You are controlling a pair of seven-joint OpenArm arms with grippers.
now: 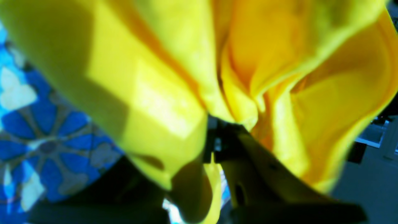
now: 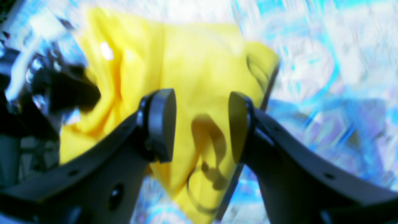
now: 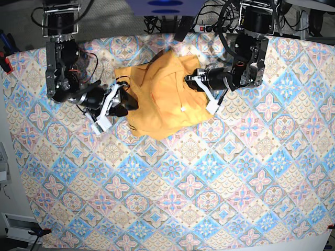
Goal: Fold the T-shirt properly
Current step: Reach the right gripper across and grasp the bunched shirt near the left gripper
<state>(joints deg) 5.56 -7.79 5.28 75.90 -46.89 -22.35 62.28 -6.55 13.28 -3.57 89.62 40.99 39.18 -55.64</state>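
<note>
The yellow-orange T-shirt [image 3: 159,99] lies bunched and partly lifted on the patterned cloth at the upper middle of the base view. My left gripper [image 3: 189,78] is at the shirt's right edge, shut on a gathered fold of it. In the left wrist view the T-shirt [image 1: 161,77] fills the frame and puckers into the left gripper [image 1: 217,124]. My right gripper [image 3: 125,102] is at the shirt's left edge. In the right wrist view that gripper [image 2: 202,124] stands open, its pads [image 2: 160,124] apart, with the T-shirt [image 2: 199,68] lying beyond them.
A blue-pink-beige tile-patterned cloth [image 3: 209,183] covers the whole table. Both arm bases and cables [image 3: 167,21] stand along the far edge. A small white tag [image 3: 182,109] shows on the shirt.
</note>
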